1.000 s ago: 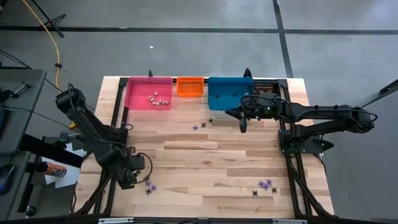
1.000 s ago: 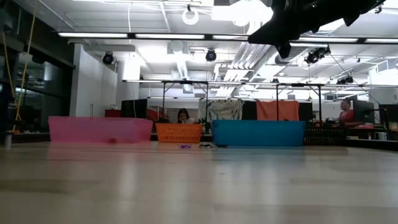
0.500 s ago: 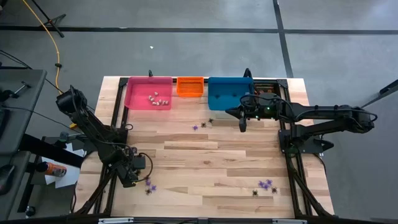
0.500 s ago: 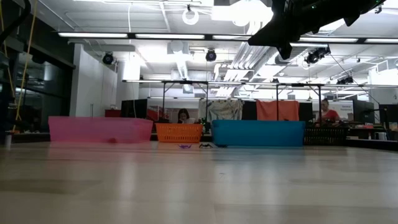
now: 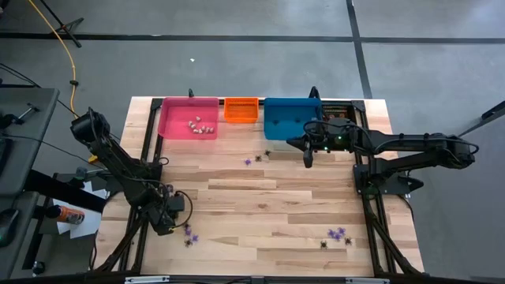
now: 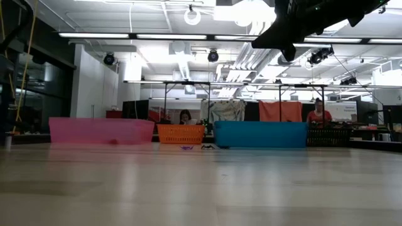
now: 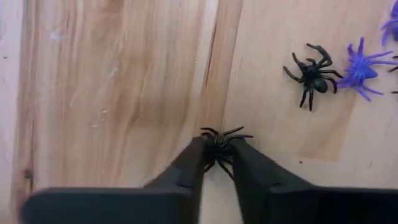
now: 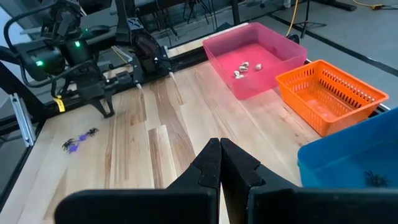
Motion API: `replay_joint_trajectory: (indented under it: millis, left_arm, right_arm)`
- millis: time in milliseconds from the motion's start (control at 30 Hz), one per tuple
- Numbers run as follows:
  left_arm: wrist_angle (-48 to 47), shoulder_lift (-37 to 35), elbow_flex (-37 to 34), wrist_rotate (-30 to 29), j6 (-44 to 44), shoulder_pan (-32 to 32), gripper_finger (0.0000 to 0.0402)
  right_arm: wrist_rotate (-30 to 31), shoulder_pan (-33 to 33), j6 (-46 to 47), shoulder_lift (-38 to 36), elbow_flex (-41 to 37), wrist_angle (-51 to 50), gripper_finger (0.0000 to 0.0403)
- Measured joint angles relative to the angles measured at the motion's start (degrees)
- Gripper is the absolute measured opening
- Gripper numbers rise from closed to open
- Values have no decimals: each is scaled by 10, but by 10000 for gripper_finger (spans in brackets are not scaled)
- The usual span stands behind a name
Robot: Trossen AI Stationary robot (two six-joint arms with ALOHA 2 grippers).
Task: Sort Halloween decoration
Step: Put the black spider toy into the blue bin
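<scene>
Pale wooden table (image 5: 260,205): at lower left of the high view, the left gripper (image 7: 219,155), spread wide a second ago, now pinches a black spider (image 7: 222,144), while the right gripper (image 8: 220,163) hangs closed near the blue bin (image 5: 290,117).

Black spider (image 7: 222,147) pinched between left tool's (image 7: 218,163) tips on wood.

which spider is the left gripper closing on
The black spider between the left gripper's fingers. The other black spider and the purple spider lie apart from it, untouched on the table.
</scene>
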Motion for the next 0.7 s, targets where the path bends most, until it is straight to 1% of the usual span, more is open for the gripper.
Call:
replay_joint_trajectory:
  millis: [33, 100, 233, 367, 567, 700]
  left_arm:
    - [0, 0, 0, 0, -5, 0, 33]
    - [2, 0, 0, 2, -19, 2, 12]
    - [6, -6, 0, 9, -25, 13, 14]
    - [5, -40, -3, 2, -23, 33, 2]
    - [0, -138, -3, -93, 0, 90, 1]
    - [19, -199, -2, -161, 67, 168, 1]
  right_arm:
    - [0, 0, 0, 0, 0, -2, 0]
    - [0, 0, 0, 0, 0, -8, 0]
    - [0, 0, 0, 0, 0, -11, 0]
    - [0, 0, 0, 0, 0, -11, 0]
    - [0, 0, 0, 0, 0, -12, 0]
    - [0, 0, 0, 0, 0, -12, 0]
